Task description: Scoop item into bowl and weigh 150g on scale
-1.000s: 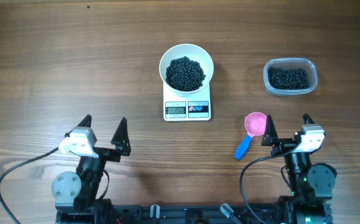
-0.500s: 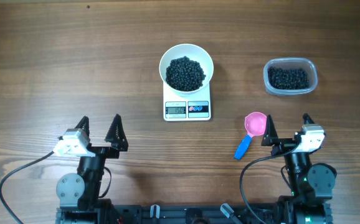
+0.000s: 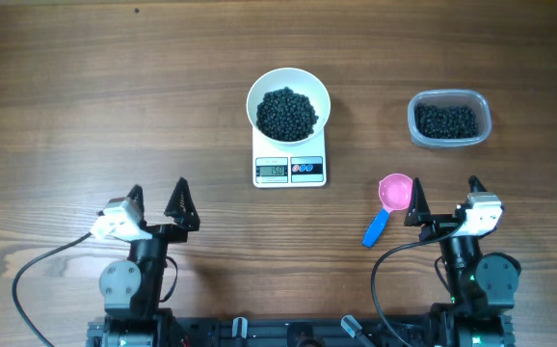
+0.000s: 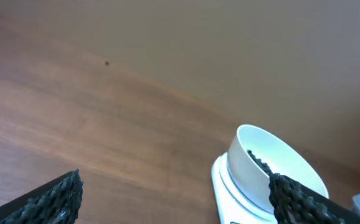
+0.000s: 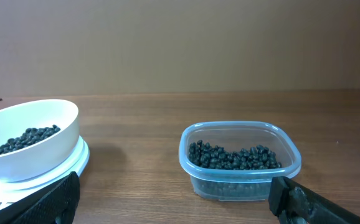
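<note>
On the wooden tabletop (image 3: 86, 87), the white bowl (image 3: 256, 89) sits on the scale (image 3: 289, 170) and holds a dark heap of the item (image 3: 288, 113). Well apart to its right, a clear plastic tub (image 3: 485, 111) holds more of the same black pieces. A pink scoop (image 3: 394, 192) with a blue handle lies just beside the right pincer (image 3: 445, 183), which is spread wide and empty. The left pincer (image 3: 158, 189) is likewise released, with bowl and scale well apart ahead of it, to its right.
</note>
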